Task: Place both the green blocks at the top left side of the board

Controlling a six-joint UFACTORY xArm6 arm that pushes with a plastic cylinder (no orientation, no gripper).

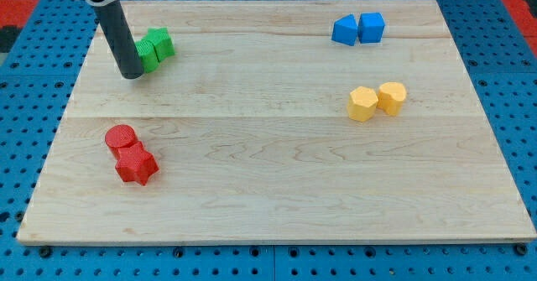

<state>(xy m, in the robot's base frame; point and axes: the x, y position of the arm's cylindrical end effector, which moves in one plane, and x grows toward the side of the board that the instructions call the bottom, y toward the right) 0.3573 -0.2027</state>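
Two green blocks sit touching at the board's top left: one green block on the right and another green block just left and below it, partly hidden by my rod. My tip rests on the board right beside the lower green block, at its lower left. The shapes of the green blocks are a cylinder and a star.
A red cylinder and a red star-like block touch at the left. Two blue blocks sit at the top right. Two yellow blocks sit at the right. The wooden board lies on a blue pegboard.
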